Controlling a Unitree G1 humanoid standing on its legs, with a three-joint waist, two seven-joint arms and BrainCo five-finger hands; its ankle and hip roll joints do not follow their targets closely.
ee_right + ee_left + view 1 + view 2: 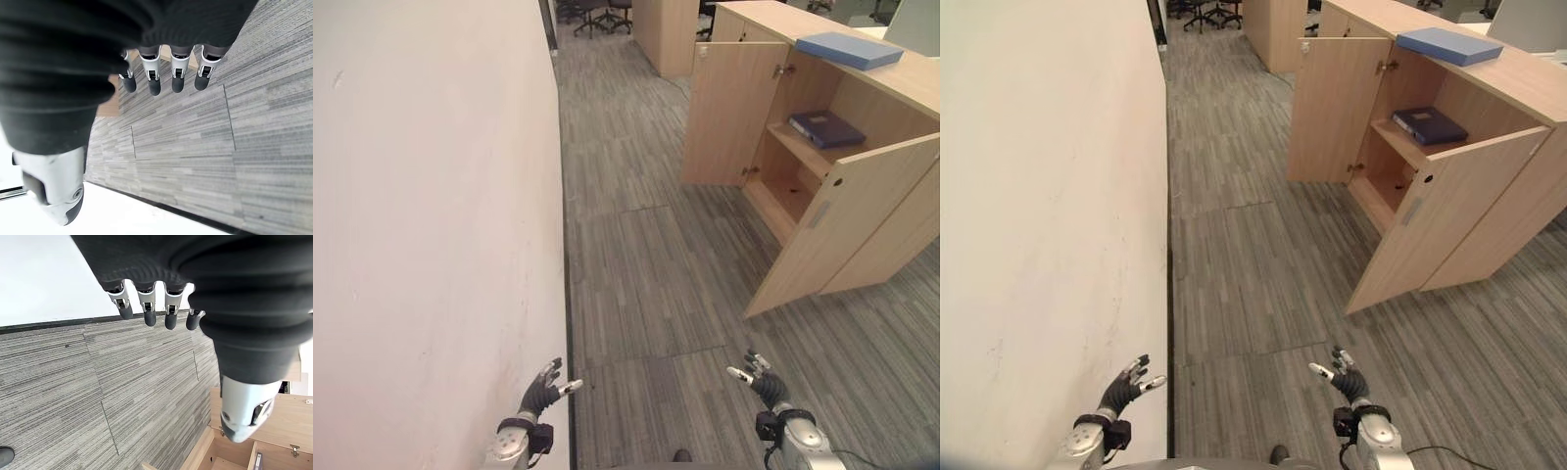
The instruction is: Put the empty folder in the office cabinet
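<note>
A light-wood office cabinet (862, 206) stands at the right with both doors swung open. A dark blue folder (826, 128) lies on its inner shelf. A lighter blue folder (848, 49) lies flat on the cabinet's top. My left hand (541, 392) is low at the bottom left, beside the white wall, fingers straight and holding nothing. My right hand (764, 382) is low at the bottom right over the carpet, also open and bare. Both hands are well short of the cabinet.
A white wall (431, 215) runs along the whole left side. Grey carpet tiles (646, 264) stretch ahead between wall and cabinet. The near cabinet door (847, 230) juts out into the floor. Another wooden unit (666, 34) and office chairs (597, 12) stand far back.
</note>
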